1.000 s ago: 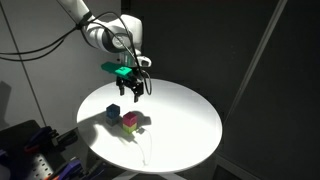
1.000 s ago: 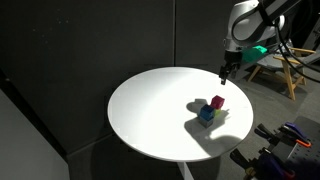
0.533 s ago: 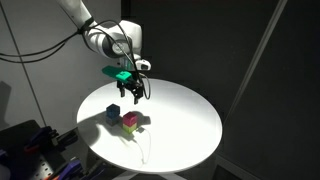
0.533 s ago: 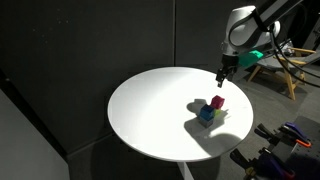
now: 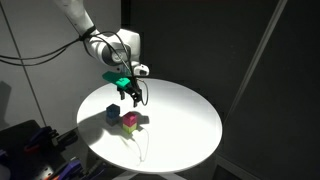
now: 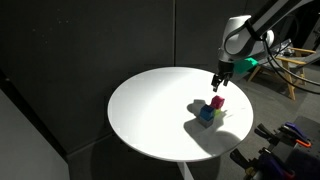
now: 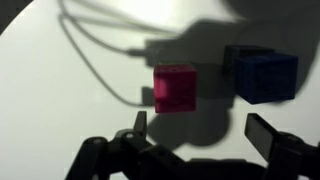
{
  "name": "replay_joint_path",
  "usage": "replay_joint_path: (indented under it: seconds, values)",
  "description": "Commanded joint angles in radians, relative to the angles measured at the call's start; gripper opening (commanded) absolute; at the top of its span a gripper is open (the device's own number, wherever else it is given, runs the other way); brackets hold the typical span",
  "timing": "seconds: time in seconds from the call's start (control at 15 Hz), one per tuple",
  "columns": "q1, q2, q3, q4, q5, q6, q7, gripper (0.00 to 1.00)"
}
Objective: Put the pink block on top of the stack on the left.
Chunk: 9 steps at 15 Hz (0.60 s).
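The pink block (image 5: 130, 118) rests on a yellow-green cube (image 5: 132, 127) on the round white table (image 5: 185, 120). It shows in both exterior views (image 6: 217, 101). The blue stack (image 5: 113, 110) stands just beside it, also seen in an exterior view (image 6: 206, 115). My gripper (image 5: 130, 94) hangs open and empty a little above the blocks (image 6: 217, 82). In the wrist view the pink block (image 7: 175, 87) lies just ahead of the open gripper (image 7: 203, 128), nearer its left finger. The dark blue cube (image 7: 260, 72) sits to the right.
The table's edge (image 6: 150, 150) drops off all round against a dark backdrop. A wooden chair (image 6: 285, 65) stands behind the table. Equipment (image 5: 35, 145) sits below the table's rim. Thin cable shadows (image 7: 100, 50) cross the tabletop.
My gripper has come down and a little closer to the blocks. The blocks have not moved.
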Motion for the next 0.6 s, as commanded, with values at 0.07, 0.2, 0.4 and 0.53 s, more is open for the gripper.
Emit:
replay_joint_path:
  seconds: [0.07, 0.2, 0.4, 0.53]
  values:
    - [-0.008, 0.03, 0.013, 0.001, 0.012, 0.049, -0.02, 1.0]
    - [-0.008, 0.041, 0.014, 0.002, 0.01, 0.052, -0.014, 1.0]
    - [-0.008, 0.053, 0.007, -0.003, 0.007, 0.063, 0.006, 1.0]
    - [-0.011, 0.06, 0.003, -0.001, 0.008, 0.063, 0.018, 1.0]
